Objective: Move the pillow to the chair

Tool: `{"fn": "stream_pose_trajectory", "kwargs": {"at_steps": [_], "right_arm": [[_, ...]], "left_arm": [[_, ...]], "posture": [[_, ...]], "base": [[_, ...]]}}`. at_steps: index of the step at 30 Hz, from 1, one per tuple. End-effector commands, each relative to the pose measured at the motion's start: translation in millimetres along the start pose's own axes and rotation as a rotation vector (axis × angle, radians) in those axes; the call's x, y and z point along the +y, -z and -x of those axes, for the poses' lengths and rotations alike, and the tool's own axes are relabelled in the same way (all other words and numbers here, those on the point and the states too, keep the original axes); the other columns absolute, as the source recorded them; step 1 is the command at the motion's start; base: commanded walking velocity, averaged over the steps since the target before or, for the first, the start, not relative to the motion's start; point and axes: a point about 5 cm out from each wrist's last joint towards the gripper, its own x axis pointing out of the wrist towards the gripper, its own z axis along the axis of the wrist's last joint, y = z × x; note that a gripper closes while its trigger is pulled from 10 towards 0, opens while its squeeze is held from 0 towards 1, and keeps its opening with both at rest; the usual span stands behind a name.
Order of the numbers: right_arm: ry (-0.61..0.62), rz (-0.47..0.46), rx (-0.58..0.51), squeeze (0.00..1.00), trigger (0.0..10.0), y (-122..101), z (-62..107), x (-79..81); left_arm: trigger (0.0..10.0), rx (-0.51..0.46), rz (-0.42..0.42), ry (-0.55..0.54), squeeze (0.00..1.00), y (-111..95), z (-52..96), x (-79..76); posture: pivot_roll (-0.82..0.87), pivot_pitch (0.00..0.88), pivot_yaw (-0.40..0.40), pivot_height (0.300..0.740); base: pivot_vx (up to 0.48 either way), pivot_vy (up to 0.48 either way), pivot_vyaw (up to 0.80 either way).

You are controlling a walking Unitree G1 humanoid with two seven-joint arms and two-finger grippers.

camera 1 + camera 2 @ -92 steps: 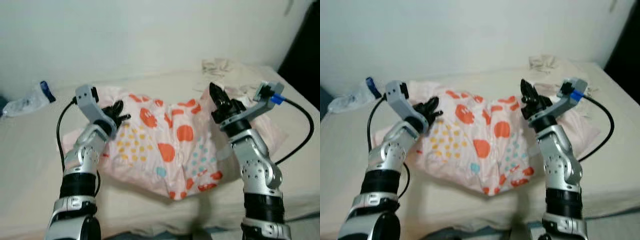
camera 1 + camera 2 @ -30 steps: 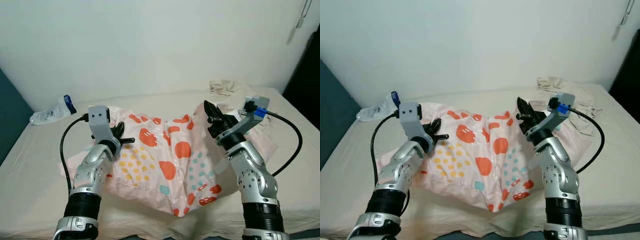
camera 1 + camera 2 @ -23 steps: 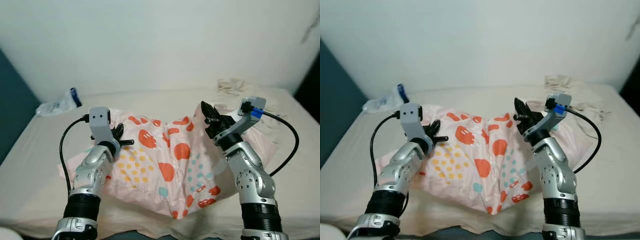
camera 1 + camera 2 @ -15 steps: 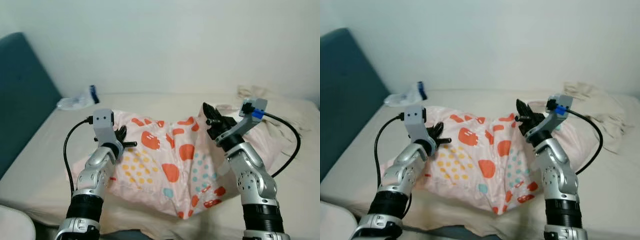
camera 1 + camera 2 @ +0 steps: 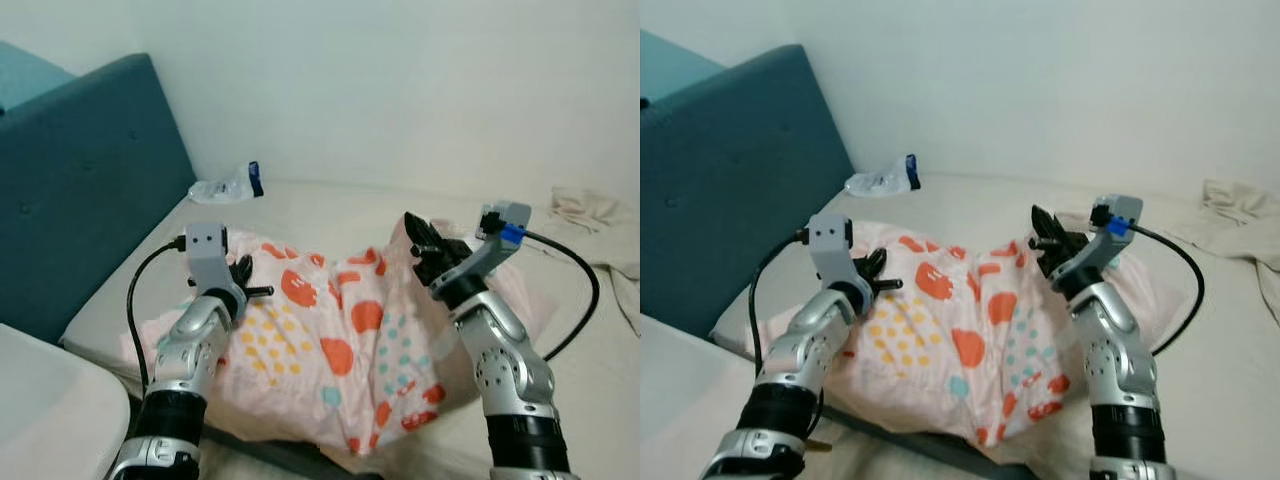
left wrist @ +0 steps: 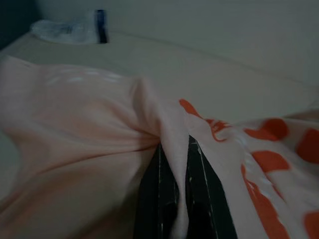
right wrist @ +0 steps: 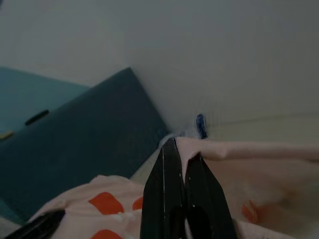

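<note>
The pillow [image 5: 335, 345] is pale pink with orange, yellow and teal spots. It hangs between my two grippers over the bed's near edge. My left gripper [image 5: 243, 282] is shut on the pillow's left side, and in the left wrist view its black fingers [image 6: 199, 184] pinch a fold of the pink fabric [image 6: 75, 124]. On the pillow's upper right edge my right gripper [image 5: 425, 248] is shut too, with the cloth [image 7: 239, 159] caught between its fingers [image 7: 167, 174]. A teal upholstered headboard stands at the left.
The beige bed [image 5: 330, 205] runs along a white wall. A crumpled plastic bag with a blue end [image 5: 225, 187] lies at its far left corner, and a rumpled cloth [image 5: 600, 215] at the far right. A white surface [image 5: 40, 400] fills the lower left corner.
The camera has swung left, so the teal headboard and the white surface have come into view. Both grippers still hold the pillow, which now hangs over the bed's near edge.
</note>
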Motion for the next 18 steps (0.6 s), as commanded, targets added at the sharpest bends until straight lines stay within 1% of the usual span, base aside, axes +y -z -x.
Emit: {"fn": "stream_pose_trajectory", "kwargs": {"at_steps": [1, 7, 9, 18], "right_arm": [[-0.059, 0.013, -0.025, 0.00, 10.0, -3.8, -4.6, 11.7], [-0.057, 0.010, -0.023, 0.00, 10.0, -2.1, -4.6, 11.9], [-0.056, 0.008, -0.022, 0.00, 10.0, -1.6, -3.9, 12.4], [-0.050, 0.003, -0.015, 0.00, 10.0, 1.9, -3.3, 12.2]], "left_arm": [[10.0, -0.017, -0.022, 0.009, 0.00, -3.9, -1.4, -2.4], [10.0, -0.014, -0.029, 0.014, 0.00, -3.1, -0.9, -2.8], [10.0, -0.008, -0.054, 0.015, 0.00, -2.1, -0.1, -2.6], [10.0, -0.008, -0.055, 0.016, 0.00, -0.6, 0.3, -1.7]], "posture": [[-0.14, 0.044, 0.080, 0.740], [-0.14, 0.049, 0.081, 0.740], [-0.14, 0.054, 0.082, 0.740], [-0.14, 0.060, 0.083, 0.740]], "base": [[0.000, 0.000, 0.63], [0.000, 0.000, 0.63], [0.000, 0.000, 0.64], [0.000, 0.000, 0.63]]}}
